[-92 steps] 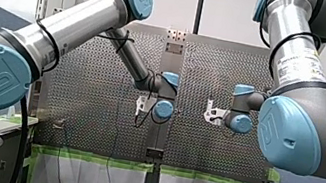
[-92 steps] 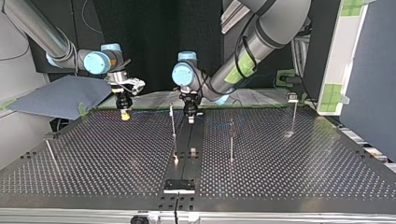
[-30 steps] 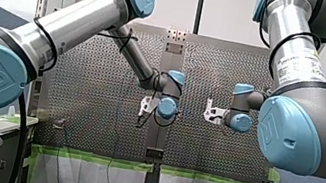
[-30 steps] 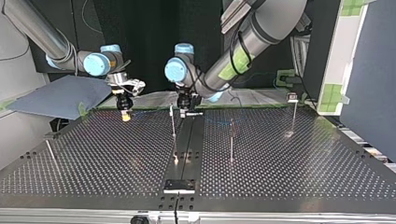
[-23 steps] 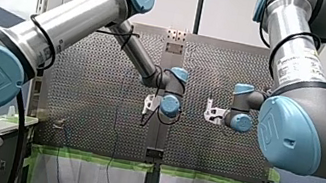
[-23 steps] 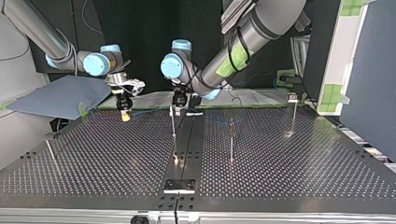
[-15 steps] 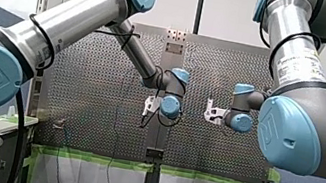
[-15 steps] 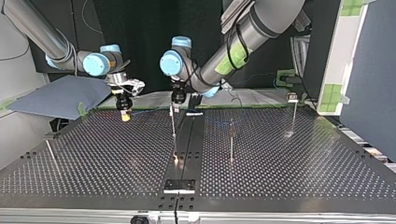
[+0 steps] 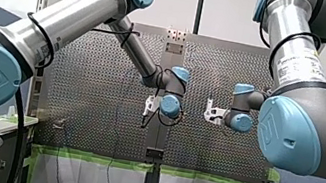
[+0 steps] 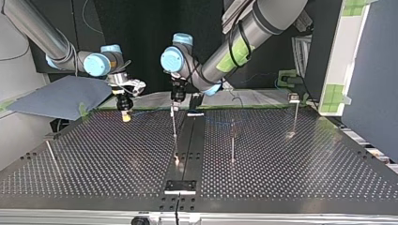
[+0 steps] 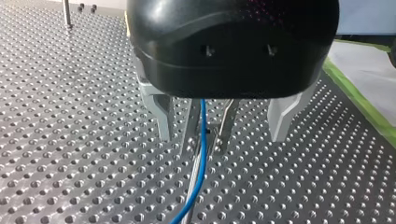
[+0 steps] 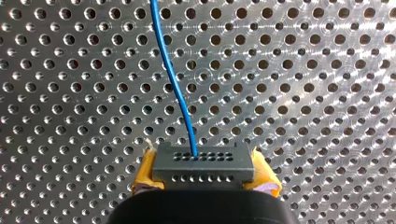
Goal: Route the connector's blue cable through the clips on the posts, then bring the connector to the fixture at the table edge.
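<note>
Over the perforated worktop (image 10: 281,164), your right pincer (image 12: 203,179) pinches the dark connector (image 12: 203,161) near the top view's far left edge, while your left pincer (image 11: 206,140), at the top of the thin middle post (image 10: 174,126), is open around the connector's blue cable (image 11: 201,163).

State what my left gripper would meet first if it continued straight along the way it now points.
Probably the top of the thin post directly beneath my left gripper, beside the blue cable; depth is unclear, otherwise the perforated table.
</note>
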You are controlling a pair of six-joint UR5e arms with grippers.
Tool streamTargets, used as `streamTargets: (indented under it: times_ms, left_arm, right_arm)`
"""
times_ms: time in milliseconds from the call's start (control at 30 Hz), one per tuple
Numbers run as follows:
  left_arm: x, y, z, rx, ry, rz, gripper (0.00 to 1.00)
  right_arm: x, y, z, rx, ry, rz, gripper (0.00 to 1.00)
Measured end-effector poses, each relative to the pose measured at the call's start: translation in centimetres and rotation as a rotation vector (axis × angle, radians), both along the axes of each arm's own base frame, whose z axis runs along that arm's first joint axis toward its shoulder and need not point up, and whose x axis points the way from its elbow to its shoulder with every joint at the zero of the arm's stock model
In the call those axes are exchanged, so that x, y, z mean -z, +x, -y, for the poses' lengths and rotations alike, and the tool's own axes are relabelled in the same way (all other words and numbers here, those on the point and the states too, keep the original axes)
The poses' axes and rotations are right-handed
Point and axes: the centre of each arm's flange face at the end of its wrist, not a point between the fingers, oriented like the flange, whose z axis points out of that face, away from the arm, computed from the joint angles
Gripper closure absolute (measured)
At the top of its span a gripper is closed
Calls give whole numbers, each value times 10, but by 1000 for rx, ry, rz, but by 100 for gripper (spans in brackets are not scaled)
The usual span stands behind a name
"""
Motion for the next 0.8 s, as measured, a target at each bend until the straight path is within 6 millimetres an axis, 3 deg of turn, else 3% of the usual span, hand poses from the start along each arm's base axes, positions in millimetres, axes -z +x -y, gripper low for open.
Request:
streamTargets:
  times_ms: [800]
  left_arm:
    - [-5,-15,15,36,-13,7,0]
  right_arm:
    - [-1,0,1,0,1,4,100]
